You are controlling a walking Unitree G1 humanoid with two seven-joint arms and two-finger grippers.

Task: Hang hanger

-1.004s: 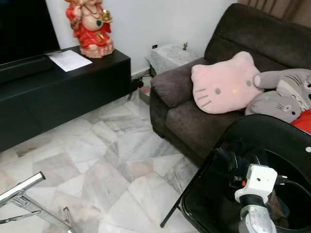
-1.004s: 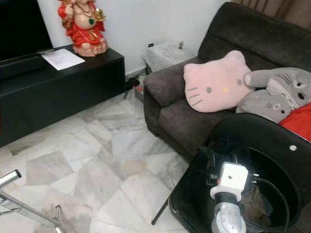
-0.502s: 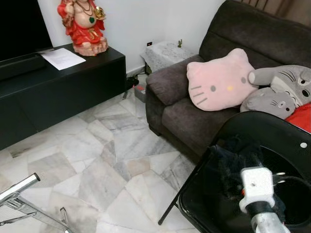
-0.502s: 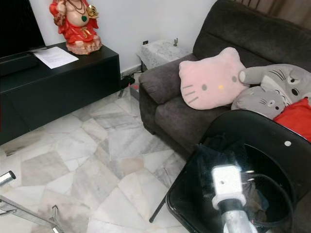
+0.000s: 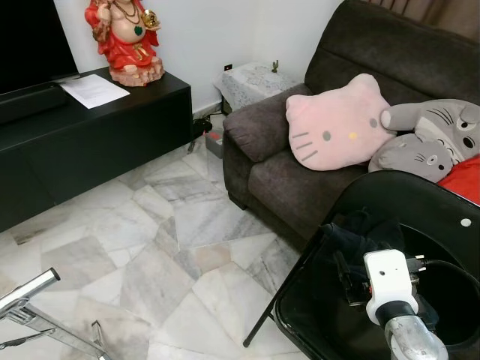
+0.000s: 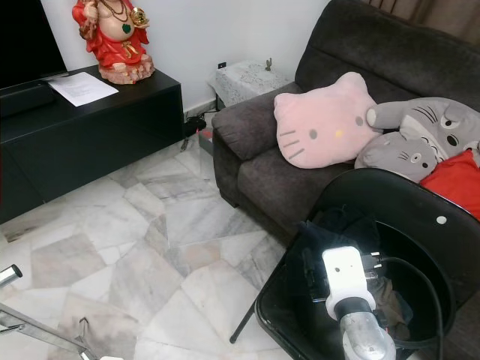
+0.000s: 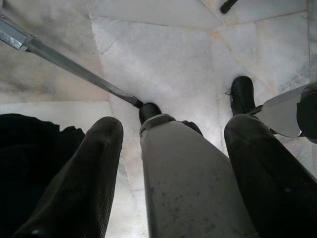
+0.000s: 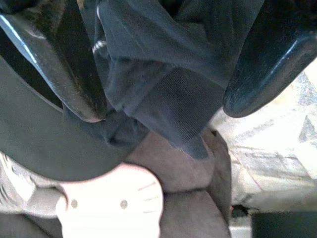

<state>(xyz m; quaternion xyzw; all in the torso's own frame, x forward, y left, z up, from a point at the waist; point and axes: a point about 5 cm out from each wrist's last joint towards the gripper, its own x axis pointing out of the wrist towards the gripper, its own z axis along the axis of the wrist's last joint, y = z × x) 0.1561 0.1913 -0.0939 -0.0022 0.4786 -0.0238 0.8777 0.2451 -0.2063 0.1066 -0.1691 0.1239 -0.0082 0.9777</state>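
Note:
My right gripper (image 8: pixel 166 111) reaches over a black round chair (image 5: pixel 420 202) in front of the sofa. Its two black fingers (image 8: pixel 74 74) stand open and wide apart. A bunch of dark grey clothing (image 8: pixel 163 74) lies between them. A small bright metal glint (image 8: pixel 99 47) shows in the cloth; I cannot tell whether it is a hanger hook. In the eye views the clothing (image 5: pixel 360 225) is heaped at the chair's left side by the backrest, just ahead of the white wrist camera (image 5: pixel 390 274). My left gripper (image 7: pixel 176 124) hangs open beside my leg, above the floor.
A dark sofa (image 5: pixel 285 172) holds a pink cat-face pillow (image 5: pixel 337 127), grey plush toys (image 5: pixel 427 150) and something red (image 5: pixel 469 180). A black TV bench (image 5: pixel 90 142) with a red statue (image 5: pixel 127 37) lines the wall. A metal rack leg (image 5: pixel 30 296) crosses the marble floor (image 5: pixel 150 247).
The head camera has shifted a little, so the whole scene moved slightly. My right wrist wobbled over the chair and sits about where it was, the dark clothing still ahead of it.

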